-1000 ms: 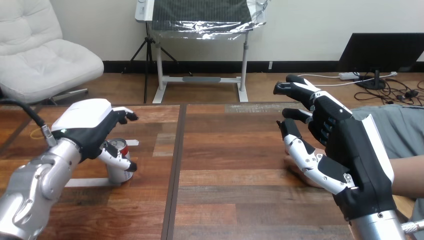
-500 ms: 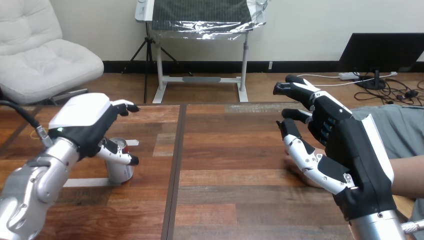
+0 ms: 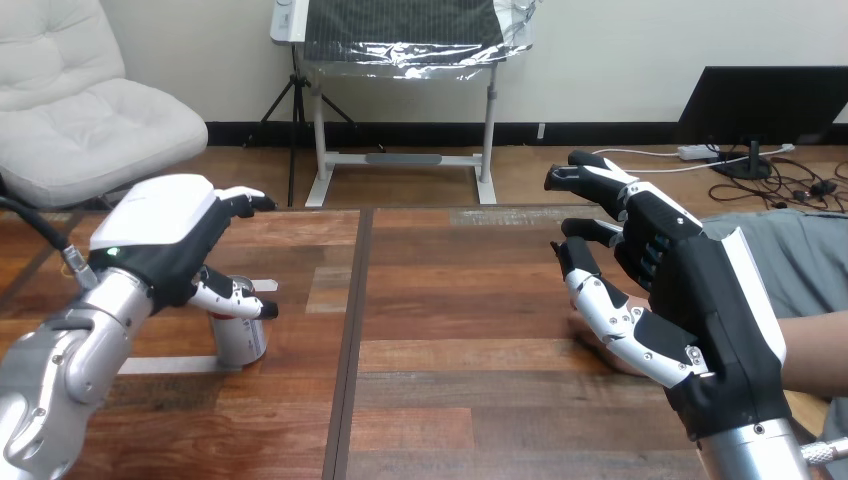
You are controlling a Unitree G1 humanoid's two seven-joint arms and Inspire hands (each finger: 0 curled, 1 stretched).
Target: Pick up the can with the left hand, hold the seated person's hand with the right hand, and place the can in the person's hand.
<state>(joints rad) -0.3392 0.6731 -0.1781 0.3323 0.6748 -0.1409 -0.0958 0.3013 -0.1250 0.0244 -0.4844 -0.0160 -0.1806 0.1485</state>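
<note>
A silver can [image 3: 242, 342] with a red rim stands upright on the wooden table [image 3: 460, 300] at the left. My left hand [image 3: 165, 240] hovers just over it, open, with straight fingers reaching past the can's far side and the thumb [image 3: 238, 301] lying across its top. At the right, my right hand [image 3: 700, 310] is raised and open, its fingers relaxed and spread. The person's hand [image 3: 598, 345] rests on the table behind and below it, mostly hidden, and I cannot tell whether they touch. The person's forearm [image 3: 815, 350] enters from the right edge.
A strip of white tape [image 3: 165, 366] lies on the table beside the can. A dark seam [image 3: 350, 330] runs front to back between the two table halves. Bare wood stretches across the middle between my hands.
My left hand has risen and its thumb has come off the can's side up to its top. The can stays on the table. My right hand has barely moved.
</note>
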